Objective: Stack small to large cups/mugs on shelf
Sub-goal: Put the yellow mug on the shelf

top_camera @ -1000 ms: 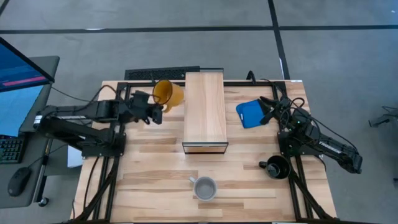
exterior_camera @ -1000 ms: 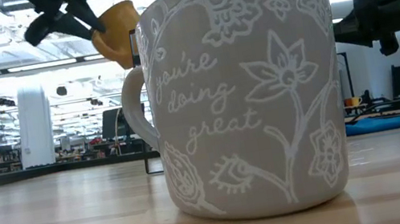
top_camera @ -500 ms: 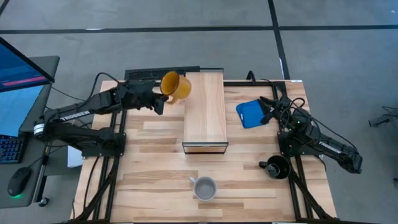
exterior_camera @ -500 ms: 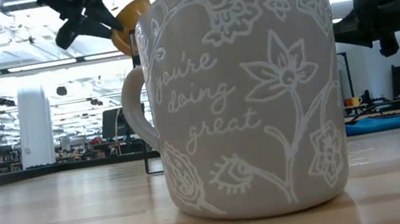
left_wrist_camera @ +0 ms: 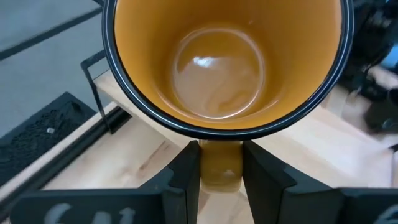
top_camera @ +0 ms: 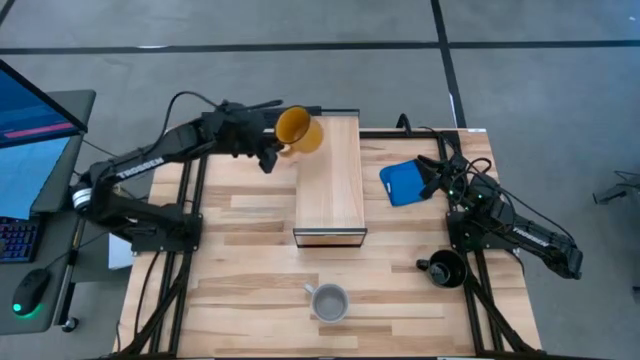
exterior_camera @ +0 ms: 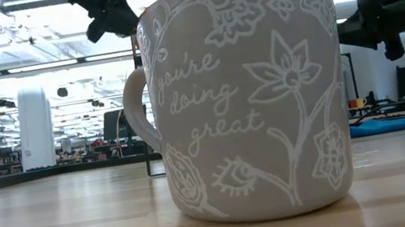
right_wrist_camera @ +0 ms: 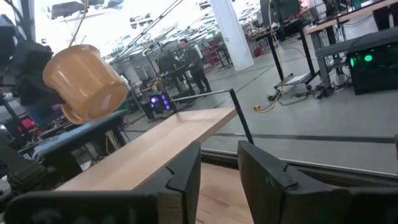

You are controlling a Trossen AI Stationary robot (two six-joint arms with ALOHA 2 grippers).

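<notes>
My left gripper point(top_camera: 270, 152) is shut on the yellow-orange mug point(top_camera: 298, 130), which is in the air over the far left corner of the light-wood shelf point(top_camera: 330, 190). The mug also shows in the right wrist view point(right_wrist_camera: 84, 81). The grey-white mug point(top_camera: 329, 302) stands upright on the table near the front edge and fills the low view point(exterior_camera: 245, 94). The black mug point(top_camera: 445, 268) stands at the right. My right gripper point(top_camera: 432, 172) waits, part open and empty, by the blue object. My left gripper pinches the mug's handle point(left_wrist_camera: 221, 169) between its two fingers point(left_wrist_camera: 186, 177). The fingers come slanting down from the table's left. The mug is lifted clear and tilted, with its mouth point(left_wrist_camera: 224, 62) turned back toward the wrist.
A flat blue object point(top_camera: 403, 183) lies right of the shelf, beside my right gripper. A black keyboard-like bar point(top_camera: 245, 119) lies at the table's far edge behind the left arm. A monitor point(top_camera: 35, 130) stands off the table's left side.
My left gripper has gone up and toward the table's right and far edges, carrying the yellow-orange mug from beside the shelf to over its far left corner. The mug has stayed tilted in the hold.
</notes>
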